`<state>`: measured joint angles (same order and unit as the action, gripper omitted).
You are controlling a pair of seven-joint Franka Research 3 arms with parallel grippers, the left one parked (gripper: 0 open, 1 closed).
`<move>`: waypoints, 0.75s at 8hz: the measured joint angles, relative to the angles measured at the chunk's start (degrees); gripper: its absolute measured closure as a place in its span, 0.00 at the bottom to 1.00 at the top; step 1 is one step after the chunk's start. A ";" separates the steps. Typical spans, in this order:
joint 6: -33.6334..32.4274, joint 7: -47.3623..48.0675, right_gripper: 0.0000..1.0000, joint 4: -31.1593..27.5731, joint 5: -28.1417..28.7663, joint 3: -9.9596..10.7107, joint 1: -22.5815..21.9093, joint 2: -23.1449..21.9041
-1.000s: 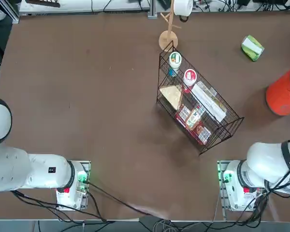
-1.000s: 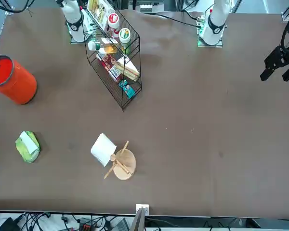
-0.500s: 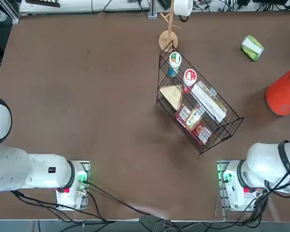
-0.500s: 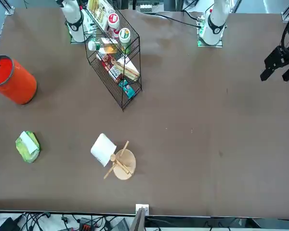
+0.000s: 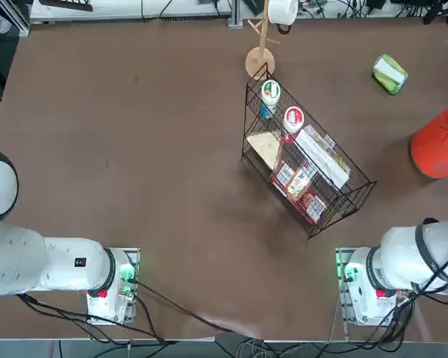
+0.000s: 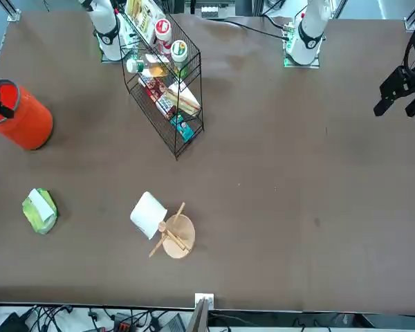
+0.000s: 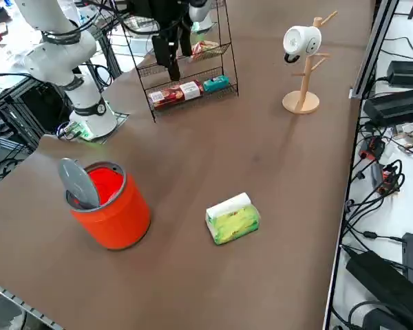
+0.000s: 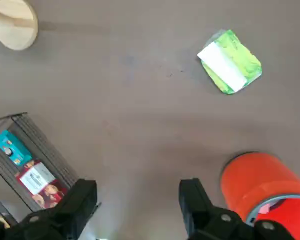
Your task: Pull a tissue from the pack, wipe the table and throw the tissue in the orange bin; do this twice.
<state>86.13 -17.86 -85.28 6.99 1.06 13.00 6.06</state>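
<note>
The bright-green pack (image 5: 390,74) (image 6: 39,210) (image 7: 232,218) (image 8: 230,61) lies on the dark-brown table (image 5: 134,149) at its far right, with white tissue showing in its top slot. The orange bin (image 5: 435,145) (image 6: 22,117) (image 7: 110,206) (image 8: 260,185) stands nearer my base at the right edge, with a grey disc leaning inside its rim. My right gripper (image 8: 137,197) (image 7: 166,58) hangs high above the table between the wire basket and the bin. It is open, with nothing between its fingers (image 8: 80,200).
A black wire basket (image 5: 306,160) (image 7: 186,75) holding cups and food packets stands at mid-table. A wooden mug tree (image 5: 260,60) (image 6: 169,235) (image 7: 301,62) with a white mug is at the far edge. Cables and equipment lie beyond the far edge.
My right arm has shifted slightly near the bin at the table's right edge. The gripper stays open. Pack, bin and basket have not moved.
</note>
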 joint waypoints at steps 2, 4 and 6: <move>0.94 5.28 0.00 0.06 -0.03 0.00 -2.07 -0.66; 3.16 11.50 0.00 0.05 -0.91 -0.17 -4.88 -1.85; 3.60 15.65 0.00 -0.73 -3.42 -0.52 -8.08 -3.14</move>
<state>89.73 -2.22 -86.01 3.57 0.54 4.92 2.92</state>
